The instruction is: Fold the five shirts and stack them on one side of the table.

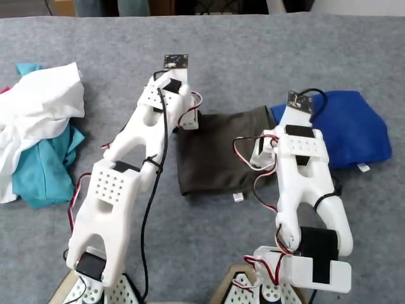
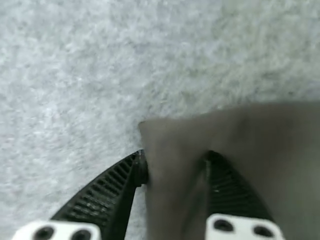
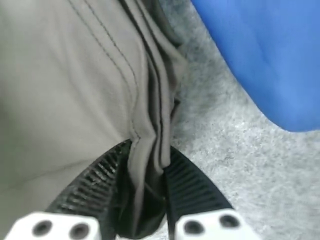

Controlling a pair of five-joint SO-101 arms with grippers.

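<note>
My left claw is closing on one far corner and my right claw firmly clamps the bunched right edge of the olive-brown shirt, spread on the table beside the blue shirt, which I judge to be limp, light cloth best held at bunched edges.

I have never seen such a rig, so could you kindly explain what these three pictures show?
Two white robot arms stand at a grey felt table. The high view looks down on both, left arm and right arm. The other two pictures come from a camera on each arm's wrist. A dark olive shirt lies in the middle; the left gripper is closing on one corner, the right gripper pinches a bunched edge. A blue shirt lies beside it on the right arm's side; a white shirt and a teal shirt lie heaped on the left arm's side.
</note>
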